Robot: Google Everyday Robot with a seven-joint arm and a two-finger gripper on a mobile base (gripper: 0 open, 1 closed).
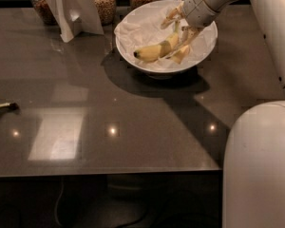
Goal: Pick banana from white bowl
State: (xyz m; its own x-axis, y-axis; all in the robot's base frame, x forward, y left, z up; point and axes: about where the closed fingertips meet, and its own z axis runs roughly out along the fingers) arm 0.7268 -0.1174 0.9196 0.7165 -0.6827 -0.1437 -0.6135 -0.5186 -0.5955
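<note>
The white bowl [133,44] stands at the back right of the dark table, lined with crumpled white paper. The yellow banana [154,51] lies in it, dark tip to the left, stem end raised to the right. My gripper [178,38] reaches into the bowl from the upper right and is part open around the banana's stem end, one finger [173,18] behind it and one in front. A paler piece [181,56] lies just under the gripper; I cannot tell what it is.
A white folded card stand [71,8] and glass jars of grains [104,4] stand at the back left of the bowl. A small dark-stemmed banana bit [1,106] lies at the table's left edge. My white body [261,165] fills the lower right.
</note>
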